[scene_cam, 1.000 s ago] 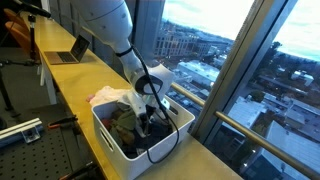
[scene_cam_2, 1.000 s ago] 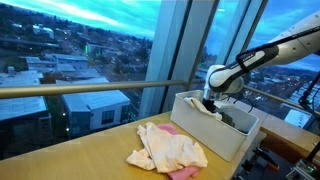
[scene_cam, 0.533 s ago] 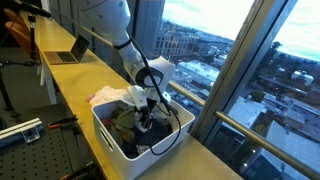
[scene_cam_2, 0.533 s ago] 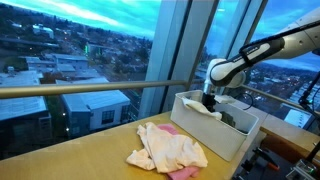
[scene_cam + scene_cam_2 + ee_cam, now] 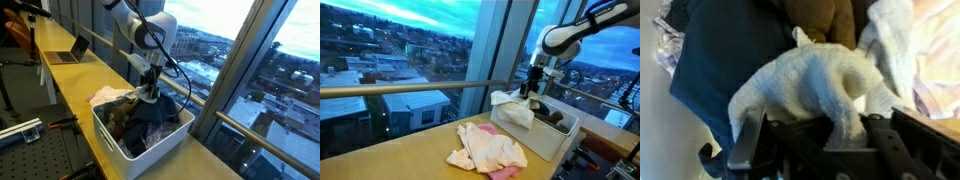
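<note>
My gripper [image 5: 812, 128] is shut on a white towel [image 5: 818, 78] that hangs from the fingers, lifted above the white bin [image 5: 108, 133]. In both exterior views the gripper [image 5: 149, 86] [image 5: 528, 88] hovers over the bin [image 5: 544, 139] with the white towel [image 5: 513, 108] dangling from it and still trailing onto the bin's rim. Dark blue clothes and a brown plush toy fill the bin below. In the wrist view a dark blue cloth [image 5: 715, 62] and a brown plush toy [image 5: 822, 20] lie under the towel.
A pile of cream and pink cloths [image 5: 490, 150] lies on the yellow counter [image 5: 390, 160] beside the bin. A laptop [image 5: 68, 52] sits further along the counter. Window glass and a railing [image 5: 410, 88] run close behind the bin.
The gripper was down in the bin, open, and has shut on the white towel and risen out of the bin with the towel hanging from it.
</note>
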Controlling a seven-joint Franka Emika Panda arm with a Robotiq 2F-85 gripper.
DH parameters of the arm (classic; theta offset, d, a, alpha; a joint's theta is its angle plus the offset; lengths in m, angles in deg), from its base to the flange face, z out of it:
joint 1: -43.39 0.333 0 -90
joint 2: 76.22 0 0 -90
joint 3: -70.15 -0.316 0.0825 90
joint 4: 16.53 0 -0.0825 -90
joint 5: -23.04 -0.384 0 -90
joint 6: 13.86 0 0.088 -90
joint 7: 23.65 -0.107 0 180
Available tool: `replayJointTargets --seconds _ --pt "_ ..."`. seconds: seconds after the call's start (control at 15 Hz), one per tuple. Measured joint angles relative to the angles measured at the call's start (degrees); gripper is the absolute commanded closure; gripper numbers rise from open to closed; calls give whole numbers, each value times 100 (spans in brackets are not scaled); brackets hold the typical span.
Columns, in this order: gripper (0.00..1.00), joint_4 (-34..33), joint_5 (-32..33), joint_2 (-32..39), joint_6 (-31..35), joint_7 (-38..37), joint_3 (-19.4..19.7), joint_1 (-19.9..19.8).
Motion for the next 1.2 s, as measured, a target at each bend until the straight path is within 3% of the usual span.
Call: replayJointTargets --seconds 0.53,0.93,1.2 --pt "100 -323 529 -1145 -621 -459 -462 1038" --pt "100 -1247 1293 -934 -1478 -1166 -1035 2110" --pt "100 -1722 1427 -460 -1719 -1271 -1108 2491"
